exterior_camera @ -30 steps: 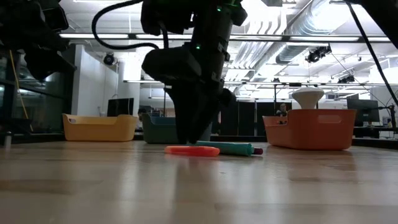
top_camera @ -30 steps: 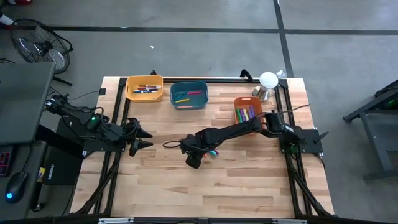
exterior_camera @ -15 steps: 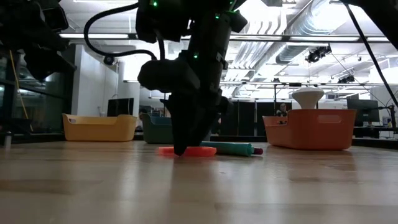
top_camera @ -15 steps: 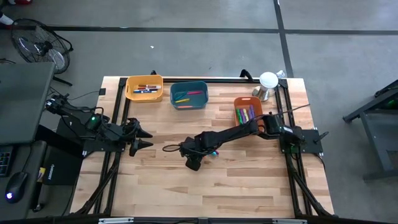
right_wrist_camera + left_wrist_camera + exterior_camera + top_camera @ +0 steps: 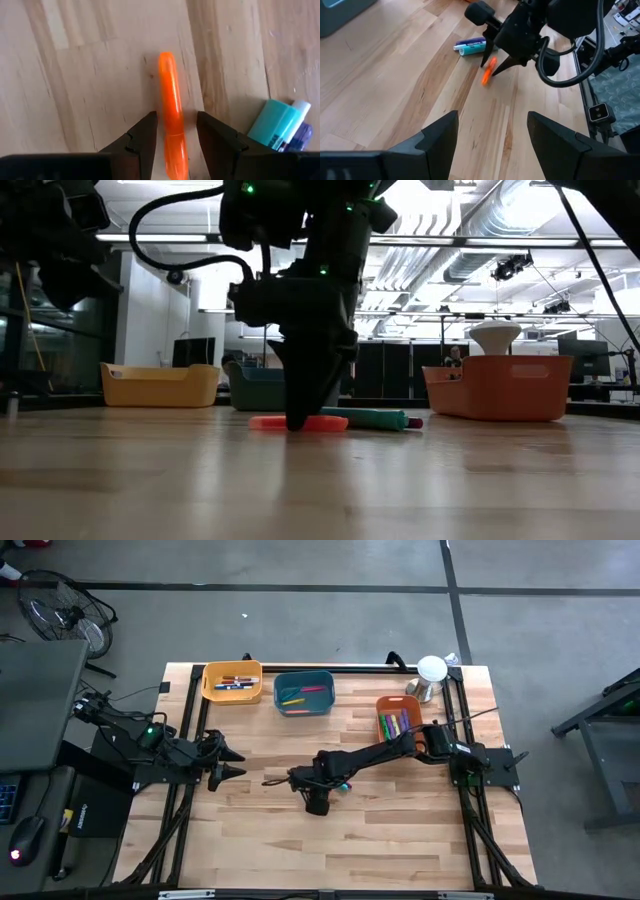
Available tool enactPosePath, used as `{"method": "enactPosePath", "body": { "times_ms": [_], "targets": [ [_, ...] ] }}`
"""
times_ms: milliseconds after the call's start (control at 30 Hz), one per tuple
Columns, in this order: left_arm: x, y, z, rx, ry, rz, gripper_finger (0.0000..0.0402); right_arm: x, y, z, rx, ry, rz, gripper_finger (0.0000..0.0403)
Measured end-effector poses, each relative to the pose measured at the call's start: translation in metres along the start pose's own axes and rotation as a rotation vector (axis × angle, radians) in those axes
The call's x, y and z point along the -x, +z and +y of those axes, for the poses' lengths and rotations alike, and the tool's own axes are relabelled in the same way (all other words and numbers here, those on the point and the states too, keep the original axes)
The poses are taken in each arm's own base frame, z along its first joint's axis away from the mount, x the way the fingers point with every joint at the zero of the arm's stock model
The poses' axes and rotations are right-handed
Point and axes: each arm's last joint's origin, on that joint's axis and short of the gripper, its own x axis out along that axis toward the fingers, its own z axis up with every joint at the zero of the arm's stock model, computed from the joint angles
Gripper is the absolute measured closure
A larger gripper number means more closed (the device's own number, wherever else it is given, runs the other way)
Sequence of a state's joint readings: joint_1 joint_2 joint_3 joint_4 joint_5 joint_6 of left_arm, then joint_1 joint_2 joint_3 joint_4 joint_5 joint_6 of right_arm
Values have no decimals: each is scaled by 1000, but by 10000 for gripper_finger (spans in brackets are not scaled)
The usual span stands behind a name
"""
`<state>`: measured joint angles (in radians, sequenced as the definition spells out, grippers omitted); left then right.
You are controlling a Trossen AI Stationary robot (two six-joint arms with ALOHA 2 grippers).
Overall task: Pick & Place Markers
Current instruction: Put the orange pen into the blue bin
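High view: the right hand [image 5: 318, 802] reaches down to mid-tabletop [image 5: 400, 830]; the left hand [image 5: 228, 762] waits released at left. Low view: the orange marker [image 5: 300, 422] lies flat at centre beside a teal marker [image 5: 375, 418]. Right wrist view: parted fingers [image 5: 142, 137] straddle the orange marker, not clenched.

Two dark, matte-black jointed arms: the left arm [image 5: 150, 740] at the left edge of the frame in the high view, mounted on a black frame with a small green indicator light near its base, and the right arm [image 5: 390, 752] at the right, built of rounded cylindrical segments. A black cable loops in an arc from the right arm's wrist housing in the low view, upper centre, where green lights glow. Each gripper ends in two tapered, wedge-shaped black fingers [image 5: 142, 137] with flat inner faces
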<state>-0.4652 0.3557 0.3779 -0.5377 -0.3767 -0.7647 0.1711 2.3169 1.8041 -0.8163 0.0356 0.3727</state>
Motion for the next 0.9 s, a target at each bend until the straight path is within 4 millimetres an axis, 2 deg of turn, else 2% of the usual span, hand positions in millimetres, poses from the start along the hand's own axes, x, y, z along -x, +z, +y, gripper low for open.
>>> {"method": "enactPosePath", "body": {
  "times_ms": [133, 367, 467, 700, 900],
  "targets": [
    [0, -1, 1, -5, 9, 9, 170, 0, 0, 0, 45, 11, 2, 272],
    [0, -1, 1, -7, 12, 13, 170, -13, -2, 1, 68, 37, 37, 277],
    [0, -1, 1, -6, 9, 16, 170, -18, -4, 2, 69, 44, 53, 296],
    [0, -2, 1, -6, -8, 33, 170, -19, -6, 9, 90, 19, 44, 367],
    [0, -2, 1, -6, -7, 33, 170, -19, -8, 12, 69, 0, 38, 372]
  ]
}}
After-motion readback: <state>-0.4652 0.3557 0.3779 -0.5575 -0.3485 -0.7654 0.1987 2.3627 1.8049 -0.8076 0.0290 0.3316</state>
